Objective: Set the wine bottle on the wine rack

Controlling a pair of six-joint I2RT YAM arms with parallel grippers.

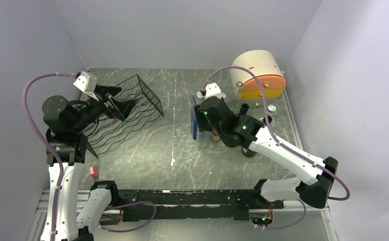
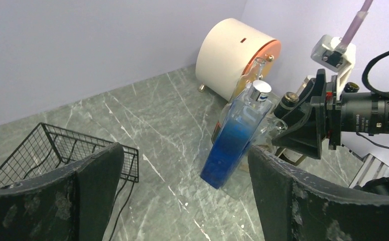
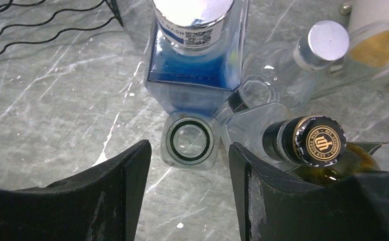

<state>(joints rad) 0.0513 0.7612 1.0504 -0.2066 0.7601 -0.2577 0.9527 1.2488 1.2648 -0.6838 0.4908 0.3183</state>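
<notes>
Mid-frame, right tool [image 3: 189, 150] hangs part-open, empty, beside the wine bottle [image 3: 318, 143]; upper left, left tool [image 2: 182, 153] gapes wide by wine rack [image 1: 132, 120].

— How is the scene lit?
— Soft, even light is cast from above; only faint shadows are thrown on the table [image 1: 182, 100].
— And sharpness?
— The left gripper's fingers [image 2: 302, 201] are rendered slightly soft up close; the blue bottle's cap [image 3: 192, 7] is washed out by glare.

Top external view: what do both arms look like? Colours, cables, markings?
Left arm and right arm: white links, black joints, each with a lilac cable running to a white wrist camera block. Green lights on the right arm's joints. Fingers black, scuffed whitish.
</notes>
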